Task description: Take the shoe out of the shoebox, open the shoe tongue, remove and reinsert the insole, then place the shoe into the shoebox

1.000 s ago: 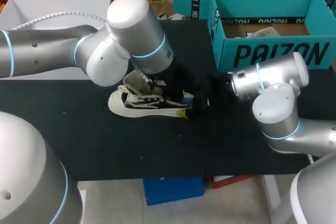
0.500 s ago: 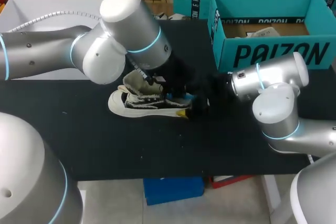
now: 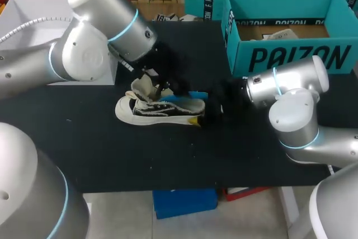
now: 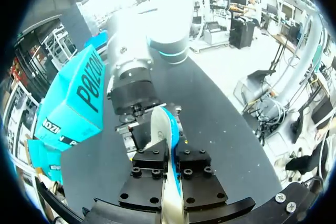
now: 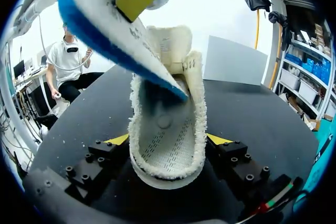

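Note:
A black-and-white shoe (image 3: 159, 108) lies on its sole in the middle of the black table (image 3: 112, 155). My right gripper (image 3: 211, 106) is shut on its heel; in the right wrist view the heel (image 5: 167, 156) sits between the two yellow tips of the right gripper (image 5: 168, 140). My left gripper (image 4: 171, 163) is shut on the white, blue-backed insole (image 4: 160, 129). The insole (image 5: 105, 35) hangs tilted above the shoe's mouth, its lower end just over the opening. The tongue (image 5: 173, 45) stands folded open. The teal shoebox (image 3: 291, 57) stands at the back right.
A white item (image 3: 278, 34) lies inside the shoebox. A second teal box (image 3: 204, 4) sits behind the table's back edge, and a white board (image 3: 33, 12) lies at the back left. Bare black table stretches in front of the shoe.
My left arm has risen and swung back to the left, drawing the insole up and out of the shoe. The right arm and the shoe have stayed put.

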Tool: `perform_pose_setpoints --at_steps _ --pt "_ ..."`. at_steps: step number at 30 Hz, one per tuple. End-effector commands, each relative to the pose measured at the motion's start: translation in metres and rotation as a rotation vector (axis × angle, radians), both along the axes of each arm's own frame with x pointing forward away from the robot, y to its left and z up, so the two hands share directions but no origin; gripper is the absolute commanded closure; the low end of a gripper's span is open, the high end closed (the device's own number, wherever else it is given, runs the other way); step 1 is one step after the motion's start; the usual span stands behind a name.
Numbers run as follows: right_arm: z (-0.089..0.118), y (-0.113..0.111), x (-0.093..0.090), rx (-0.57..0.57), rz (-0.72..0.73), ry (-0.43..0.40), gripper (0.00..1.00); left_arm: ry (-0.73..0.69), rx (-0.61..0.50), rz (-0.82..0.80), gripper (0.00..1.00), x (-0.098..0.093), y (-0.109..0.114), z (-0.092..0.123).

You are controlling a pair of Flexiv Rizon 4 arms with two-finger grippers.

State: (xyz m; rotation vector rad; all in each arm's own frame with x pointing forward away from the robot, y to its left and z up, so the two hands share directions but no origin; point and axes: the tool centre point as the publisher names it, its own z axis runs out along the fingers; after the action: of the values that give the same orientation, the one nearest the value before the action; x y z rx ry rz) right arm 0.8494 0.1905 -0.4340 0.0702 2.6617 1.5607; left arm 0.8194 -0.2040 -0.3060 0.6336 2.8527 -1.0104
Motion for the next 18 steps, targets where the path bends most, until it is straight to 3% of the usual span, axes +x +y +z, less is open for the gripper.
perform_pose_setpoints --at_steps 1,11,18 --pt "-0.002 0.001 0.0 -0.002 -0.002 0.001 1.0 0.024 -0.083 -0.024 1.0 -0.003 0.008 0.02" --pt "-0.002 0.001 0.0 -0.002 -0.002 0.001 1.0 0.03 -0.286 -0.06 1.0 -0.018 -0.005 0.098" --pt "-0.002 0.001 0.0 -0.002 -0.002 0.001 1.0 0.103 -0.462 -0.133 1.0 -0.036 -0.012 0.132"
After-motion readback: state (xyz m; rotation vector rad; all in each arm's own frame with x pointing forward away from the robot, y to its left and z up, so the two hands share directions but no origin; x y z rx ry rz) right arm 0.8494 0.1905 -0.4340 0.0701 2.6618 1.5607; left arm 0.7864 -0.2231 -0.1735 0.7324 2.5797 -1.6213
